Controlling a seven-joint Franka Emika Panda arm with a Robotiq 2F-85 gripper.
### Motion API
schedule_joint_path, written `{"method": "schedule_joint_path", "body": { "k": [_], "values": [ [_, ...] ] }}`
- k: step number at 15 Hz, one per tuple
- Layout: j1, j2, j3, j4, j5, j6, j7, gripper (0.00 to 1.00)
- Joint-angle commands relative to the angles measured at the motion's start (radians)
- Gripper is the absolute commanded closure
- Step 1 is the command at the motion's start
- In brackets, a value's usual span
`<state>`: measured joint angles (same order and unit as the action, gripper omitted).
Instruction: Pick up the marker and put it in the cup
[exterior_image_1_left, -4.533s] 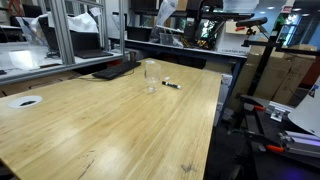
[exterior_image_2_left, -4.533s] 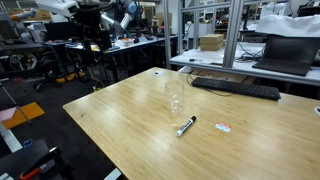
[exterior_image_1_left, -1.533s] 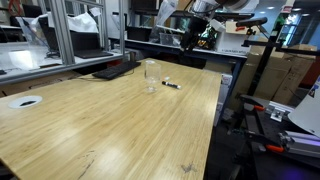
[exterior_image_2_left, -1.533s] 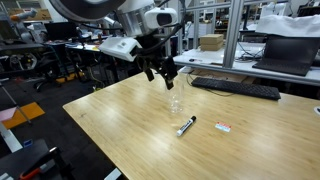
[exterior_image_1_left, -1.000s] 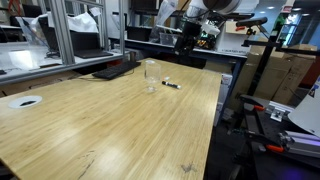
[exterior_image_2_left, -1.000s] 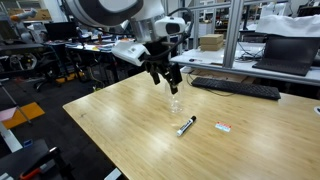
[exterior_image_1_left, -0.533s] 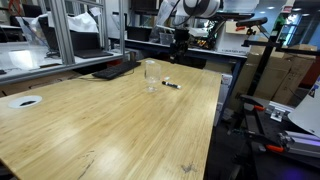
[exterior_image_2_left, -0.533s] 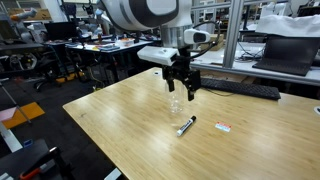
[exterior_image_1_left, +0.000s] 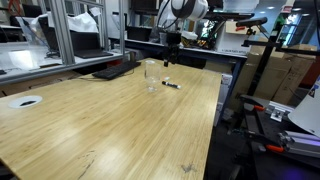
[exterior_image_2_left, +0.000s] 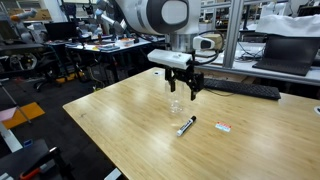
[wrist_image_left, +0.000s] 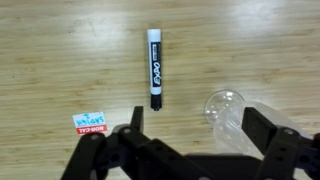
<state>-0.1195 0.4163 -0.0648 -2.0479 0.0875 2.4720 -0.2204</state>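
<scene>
The marker, black and white with a dark cap, lies flat on the wooden table; it also shows in both exterior views. The clear cup stands upright beside it, seen in both exterior views. My gripper is open and empty. It hangs above the table over the cup and marker, with the cup by its right finger in the wrist view.
A small red-and-white label lies on the table near the marker. A black keyboard sits beyond the cup. A white disc lies at a far table corner. Metal frames and desks surround the table.
My arm has swung in over the table and come down toward the cup and marker. The marker and cup have not moved.
</scene>
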Motion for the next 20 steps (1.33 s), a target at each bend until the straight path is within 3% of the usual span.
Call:
{"method": "schedule_joint_path", "body": {
  "k": [1, 8, 14, 20],
  "values": [
    [-0.042, 0.049, 0.018, 0.059, 0.006, -0.041, -0.037, 0.00],
    [-0.032, 0.043, 0.019, 0.028, -0.006, -0.004, -0.013, 0.00],
    [-0.058, 0.122, 0.023, 0.107, -0.007, -0.055, -0.043, 0.00],
    [-0.078, 0.229, 0.021, 0.243, -0.020, -0.201, -0.055, 0.00]
  ]
}}
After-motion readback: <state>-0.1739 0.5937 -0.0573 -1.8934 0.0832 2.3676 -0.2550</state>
